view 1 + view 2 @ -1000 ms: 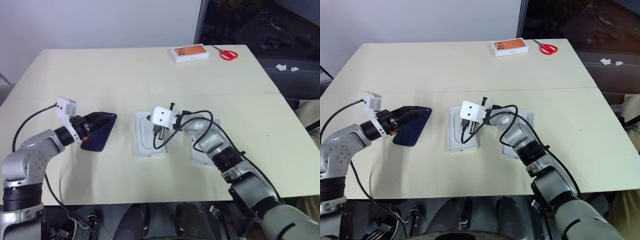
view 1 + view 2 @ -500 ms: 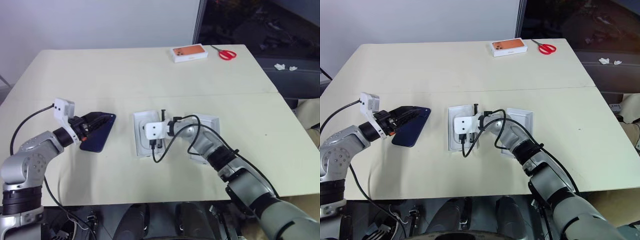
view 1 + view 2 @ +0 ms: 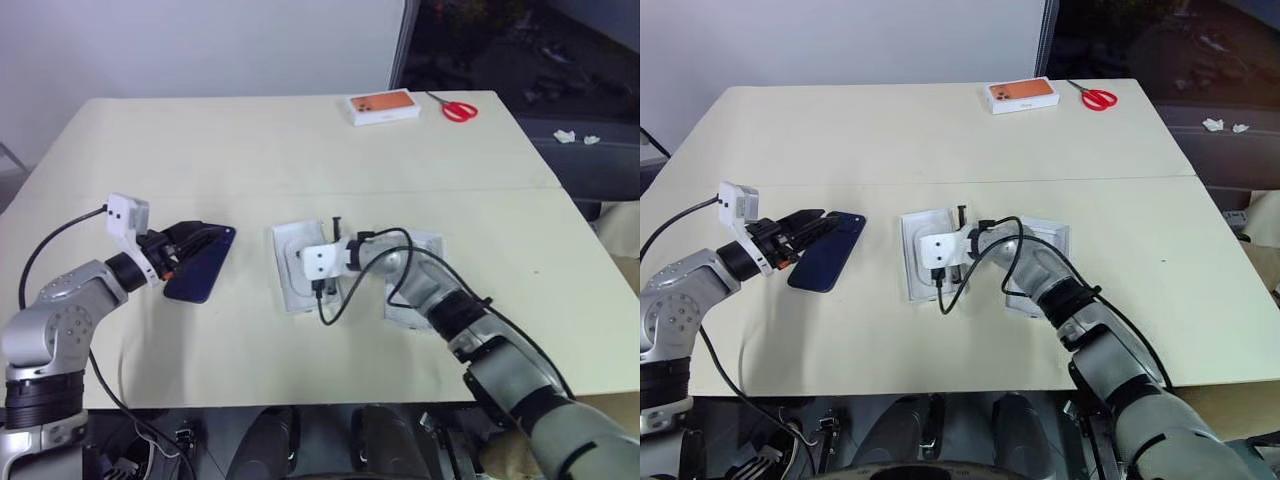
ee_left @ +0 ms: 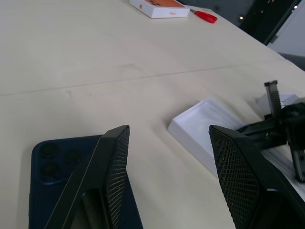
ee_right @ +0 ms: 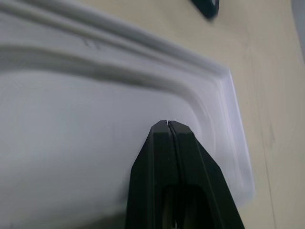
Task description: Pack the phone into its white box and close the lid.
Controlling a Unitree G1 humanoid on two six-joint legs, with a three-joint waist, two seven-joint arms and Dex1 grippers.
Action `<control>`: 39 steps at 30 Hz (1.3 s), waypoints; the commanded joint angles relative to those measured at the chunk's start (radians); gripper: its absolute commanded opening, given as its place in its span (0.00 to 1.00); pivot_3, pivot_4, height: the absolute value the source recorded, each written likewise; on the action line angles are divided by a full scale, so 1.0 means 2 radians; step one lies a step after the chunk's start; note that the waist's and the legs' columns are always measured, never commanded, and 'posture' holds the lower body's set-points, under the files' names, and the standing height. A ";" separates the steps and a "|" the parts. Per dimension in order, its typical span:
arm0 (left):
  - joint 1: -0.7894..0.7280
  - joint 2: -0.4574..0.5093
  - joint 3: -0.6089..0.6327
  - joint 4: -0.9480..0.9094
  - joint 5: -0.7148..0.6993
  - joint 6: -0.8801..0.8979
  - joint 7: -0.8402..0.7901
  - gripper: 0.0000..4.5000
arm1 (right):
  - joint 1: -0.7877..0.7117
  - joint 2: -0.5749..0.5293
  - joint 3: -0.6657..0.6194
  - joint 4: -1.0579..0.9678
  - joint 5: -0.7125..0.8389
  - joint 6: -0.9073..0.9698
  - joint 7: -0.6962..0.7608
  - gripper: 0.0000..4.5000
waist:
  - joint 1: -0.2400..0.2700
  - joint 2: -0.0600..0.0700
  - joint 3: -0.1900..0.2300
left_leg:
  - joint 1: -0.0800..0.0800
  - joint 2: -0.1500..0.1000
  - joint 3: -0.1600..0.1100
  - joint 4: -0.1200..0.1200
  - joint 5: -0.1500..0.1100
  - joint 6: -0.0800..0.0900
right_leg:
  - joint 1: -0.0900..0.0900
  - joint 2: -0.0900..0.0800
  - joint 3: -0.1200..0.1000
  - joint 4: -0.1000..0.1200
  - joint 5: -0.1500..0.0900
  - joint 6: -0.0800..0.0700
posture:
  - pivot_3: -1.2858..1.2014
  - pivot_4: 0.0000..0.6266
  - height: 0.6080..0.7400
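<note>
Across the beige table (image 3: pixel 300 150) we see our right gripper (image 5: pixel 168 125), fingers pressed together empty, poised over a white recessed insert (image 3: pixel 292 262) beside another white box (image 3: pixel 425 245), while our left gripper (image 3: pixel 190 243) hovers over the navy phone (image 3: pixel 203 270) with parted fingers near the left edge.

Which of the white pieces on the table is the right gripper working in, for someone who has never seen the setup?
On the cream table, look at the near half, where two white pieces lie side by side by the right arm. It is the one nearer the dark blue phone, with the shut right gripper poking into it. Its neighbour lies partly under that arm.
</note>
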 commanded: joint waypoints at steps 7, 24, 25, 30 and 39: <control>-0.005 0.000 0.008 -0.010 -0.004 -0.010 -0.007 0.63 | 0.025 -0.036 -0.028 -0.051 -0.001 0.056 0.018 0.01 | 0.000 0.000 0.000 | 0.000 0.000 0.000 0.000 0.000 0.000 | 0.001 0.000 0.000 0.000 0.000 0.000 | 0.52 0.24 1.00; -0.010 0.007 0.007 0.006 0.011 -0.016 -0.012 0.63 | 0.057 0.042 -0.096 -0.187 0.107 0.278 0.055 0.01 | -0.005 0.000 0.000 | 0.000 0.000 0.000 0.000 0.000 0.000 | 0.001 0.000 0.000 0.000 0.000 0.000 | 0.52 0.24 1.00; -0.010 0.010 0.009 0.009 0.008 -0.010 -0.015 0.63 | 0.053 0.049 -0.104 -0.193 0.119 0.294 0.057 0.01 | -0.005 0.000 0.000 | 0.000 0.000 0.000 0.000 0.000 0.000 | 0.001 0.000 0.000 0.000 0.000 0.000 | 0.52 0.24 1.00; -0.012 0.037 0.029 0.038 -0.010 0.029 -0.029 0.63 | 0.031 0.058 -0.133 -0.201 0.163 0.331 0.058 0.01 | -0.003 0.000 0.000 | 0.000 0.000 0.000 -0.001 0.000 0.000 | 0.000 0.000 0.000 0.000 0.000 0.000 | 0.52 0.24 1.00; -0.010 0.097 0.029 0.144 0.024 0.024 -0.075 0.63 | 0.011 0.080 -0.113 -0.209 0.187 0.352 0.059 0.01 | -0.005 0.000 0.000 | 0.000 0.000 0.000 -0.002 -0.001 0.002 | -0.001 0.000 0.000 0.000 0.000 0.000 | 0.52 0.24 1.00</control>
